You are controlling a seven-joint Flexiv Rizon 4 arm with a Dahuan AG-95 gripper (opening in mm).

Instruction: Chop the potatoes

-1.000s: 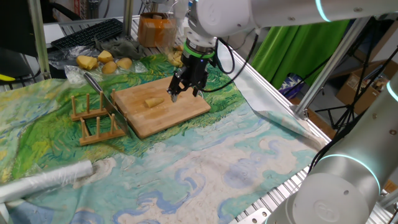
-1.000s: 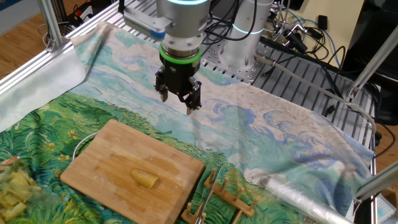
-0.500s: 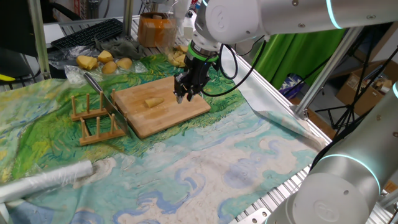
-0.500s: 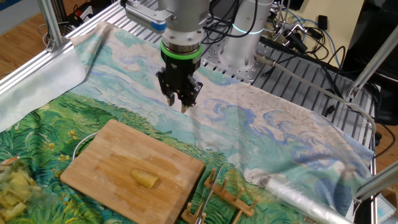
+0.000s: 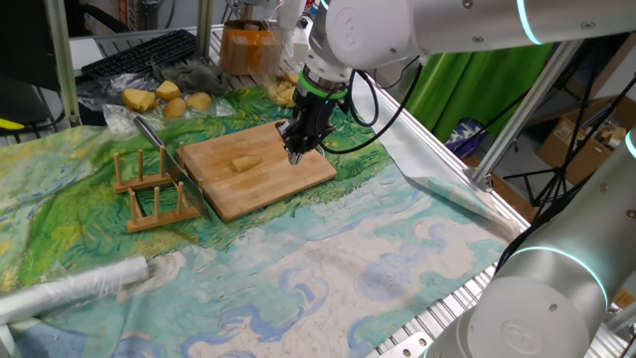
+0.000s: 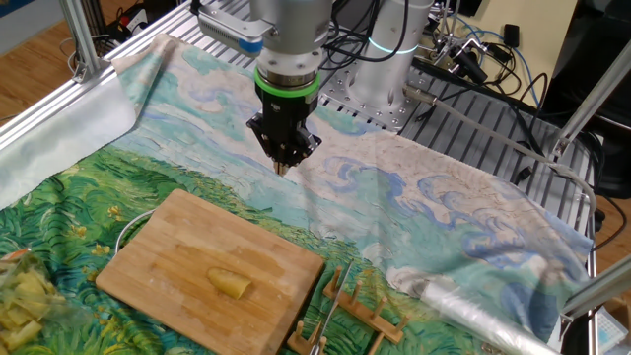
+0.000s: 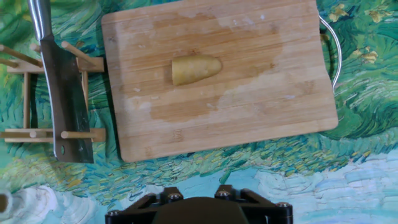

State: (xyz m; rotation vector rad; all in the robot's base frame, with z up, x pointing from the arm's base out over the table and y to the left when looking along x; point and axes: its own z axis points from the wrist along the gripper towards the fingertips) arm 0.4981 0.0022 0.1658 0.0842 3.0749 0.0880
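One potato wedge (image 5: 245, 163) (image 6: 229, 284) (image 7: 196, 70), small, pale yellow and peeled, lies near the middle of the wooden cutting board (image 5: 260, 191) (image 6: 177, 251) (image 7: 249, 106). My gripper (image 5: 294, 155) (image 6: 283, 169) hangs in the air over the cloth just off the board's edge, apart from the wedge. Its fingers are shut together with nothing between them. In the hand view only the dark hand body (image 7: 198, 210) shows at the bottom edge; the fingertips are hidden.
A cleaver (image 7: 65, 106) (image 5: 157, 142) rests on a wooden rack (image 5: 154, 197) (image 6: 340, 311) beside the board. Whole potatoes (image 5: 164, 99) and an orange jar (image 5: 246, 48) stand behind. A foil-wrapped roll (image 5: 70, 288) (image 6: 483, 311) lies on the painted cloth.
The gripper's fingers have come together from wide open to shut, empty. The hand has stayed in place. The wedge and cleaver have stayed put.
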